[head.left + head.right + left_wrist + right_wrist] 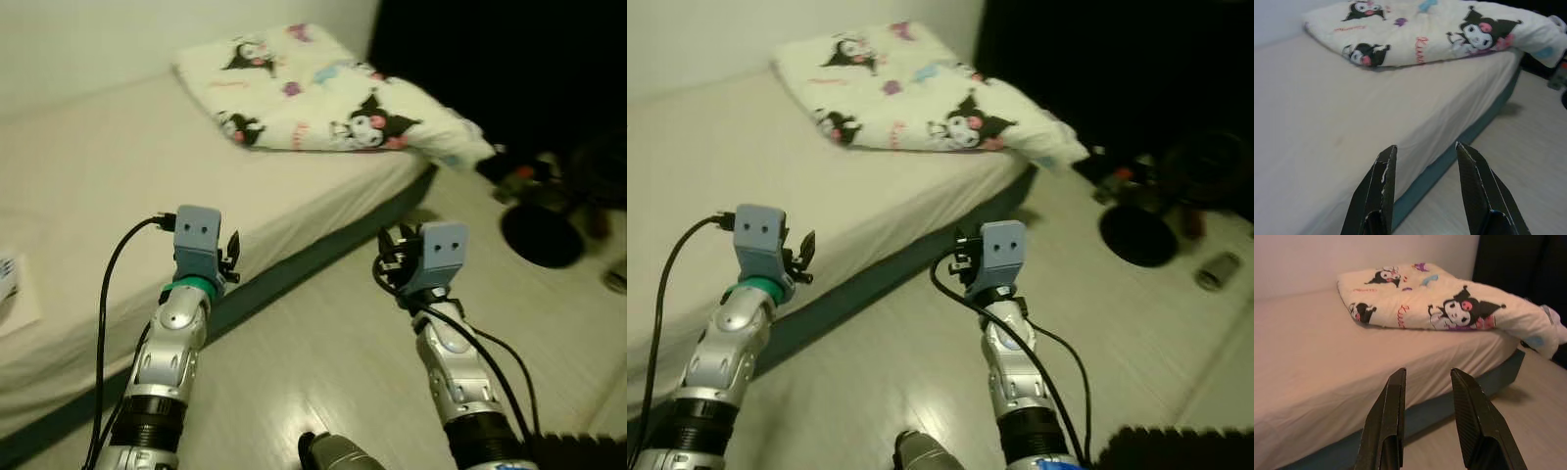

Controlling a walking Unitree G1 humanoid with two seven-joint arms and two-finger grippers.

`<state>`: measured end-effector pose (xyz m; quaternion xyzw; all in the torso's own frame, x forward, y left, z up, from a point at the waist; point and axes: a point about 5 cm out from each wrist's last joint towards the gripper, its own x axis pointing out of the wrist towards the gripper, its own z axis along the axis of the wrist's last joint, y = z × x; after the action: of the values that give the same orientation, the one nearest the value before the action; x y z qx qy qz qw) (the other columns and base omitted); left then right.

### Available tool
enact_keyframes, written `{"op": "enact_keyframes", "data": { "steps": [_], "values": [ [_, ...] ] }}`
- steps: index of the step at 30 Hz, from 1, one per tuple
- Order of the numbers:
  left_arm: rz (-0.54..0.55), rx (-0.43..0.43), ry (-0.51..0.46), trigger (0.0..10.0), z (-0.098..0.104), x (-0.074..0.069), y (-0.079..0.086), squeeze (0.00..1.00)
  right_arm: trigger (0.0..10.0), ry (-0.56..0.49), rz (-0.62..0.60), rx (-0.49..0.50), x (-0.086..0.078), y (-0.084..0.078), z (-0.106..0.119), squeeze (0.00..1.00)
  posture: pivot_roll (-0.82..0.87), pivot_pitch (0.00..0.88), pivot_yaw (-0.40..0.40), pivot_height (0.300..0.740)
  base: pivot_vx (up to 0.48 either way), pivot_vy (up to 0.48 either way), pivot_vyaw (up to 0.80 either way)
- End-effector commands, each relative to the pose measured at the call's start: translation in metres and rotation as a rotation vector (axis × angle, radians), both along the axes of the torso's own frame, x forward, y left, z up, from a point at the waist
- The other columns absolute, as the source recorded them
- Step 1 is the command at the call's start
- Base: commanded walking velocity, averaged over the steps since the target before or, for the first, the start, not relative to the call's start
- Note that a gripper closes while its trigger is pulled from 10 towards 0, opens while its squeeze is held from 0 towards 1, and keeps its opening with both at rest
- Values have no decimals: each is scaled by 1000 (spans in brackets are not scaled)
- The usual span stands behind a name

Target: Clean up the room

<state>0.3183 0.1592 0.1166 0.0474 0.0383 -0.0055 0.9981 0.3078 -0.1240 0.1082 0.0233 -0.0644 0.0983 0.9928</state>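
The folded blanket (323,93) lies at the far corner of the bed (108,186), one end hanging over the edge. Pale floor (323,343) beside the bed is free up to the dark clutter (539,196). The left gripper (1425,188) and right gripper (1427,418) hover near the bed's edge, fingers parted, holding nothing.

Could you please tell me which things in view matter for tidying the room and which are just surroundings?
For the job:
folded blanket, one corner hanging off the bed
small can on the floor
left end effector, open
right end effector, open

Just there:
bed
black round base
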Motion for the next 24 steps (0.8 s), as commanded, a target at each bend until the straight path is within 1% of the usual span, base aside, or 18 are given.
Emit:
{"op": "enact_keyframes", "data": {
  "steps": [1, 4, 6, 7, 9, 10, 11, 12, 13, 14, 15, 16, 17, 19, 24],
  "values": [
    [-12, 7, 2, 10000, -1, -1, -3, 0, 10000, 7, -1, -3, 0, -1, -3, 0, -99, 33, 27, 723, 0, 0, -800],
    [-15, 7, -6, 10000, 0, 0, -4, 0, 10000, 3, -3, 3, 0, -2, -1, 0, -98, 31, 28, 723, 0, 0, -800],
    [-14, 5, -38, 10000, 9, 2, -3, 0, 10000, -30, -3, -6, 2, -3, 7, 0, -96, 33, 28, 723, 0, 0, -800],
    [-14, 5, -38, 10000, 9, 2, -3, 0, 10000, -30, -3, -6, 2, -3, 7, 0, -96, 33, 28, 723, 0, 0, -800],
    [-12, 23, -104, 10000, 24, 3, 0, 0, 10000, -92, -10, -27, 2, -5, 20, 0, -96, 33, 28, 723, 0, 0, -800],
    [-11, 45, -154, 10000, 35, 3, 2, 0, 10000, -135, -18, -31, 2, -8, 30, 0, -96, 33, 28, 723, 0, 0, -800],
    [-10, 61, -185, 10000, 42, 3, 4, 0, 10000, -161, -23, -31, 1, -9, 36, 0, -89, 39, 26, 723, 0, 0, -800],
    [-10, 69, -202, 10000, 46, 2, 4, 0, 10000, -175, -26, -30, 1, -10, 40, 0, -89, 39, 26, 723, 0, 0, -800],
    [-12, 83, -230, 10000, 54, 2, 7, 0, 10000, -206, -32, -36, 0, -12, 47, 0, -89, 39, 26, 723, 0, 0, -800],
    [-12, 83, -230, 10000, 54, 2, 7, 0, 10000, -206, -32, -36, 0, -12, 47, 0, -89, 39, 26, 723, 0, 0, -800],
    [-22, 97, -266, 10000, 66, 1, 10, 0, 10000, -261, -46, -46, -4, -17, 61, 0, -89, 39, 26, 723, 0, 0, -800],
    [-22, 97, -266, 10000, 66, 1, 10, 0, 10000, -261, -46, -46, -4, -17, 61, 0, -89, 39, 26, 723, 0, 0, -800],
    [-31, 98, -276, 10000, 71, 0, 10, 0, 10000, -278, -50, -47, -5, -19, 66, 0, -89, 39, 26, 723, 0, 0, -800],
    [-31, 98, -276, 10000, 71, 0, 10, 0, 10000, -278, -50, -47, -5, -19, 66, 0, -89, 39, 26, 723, 0, 0, -800],
    [-60, 86, -286, 10000, 75, -1, 3, 0, 10000, -286, -54, -54, -5, -20, 68, 0, -84, 49, 27, 723, 0, 0, -800]
  ]
}}
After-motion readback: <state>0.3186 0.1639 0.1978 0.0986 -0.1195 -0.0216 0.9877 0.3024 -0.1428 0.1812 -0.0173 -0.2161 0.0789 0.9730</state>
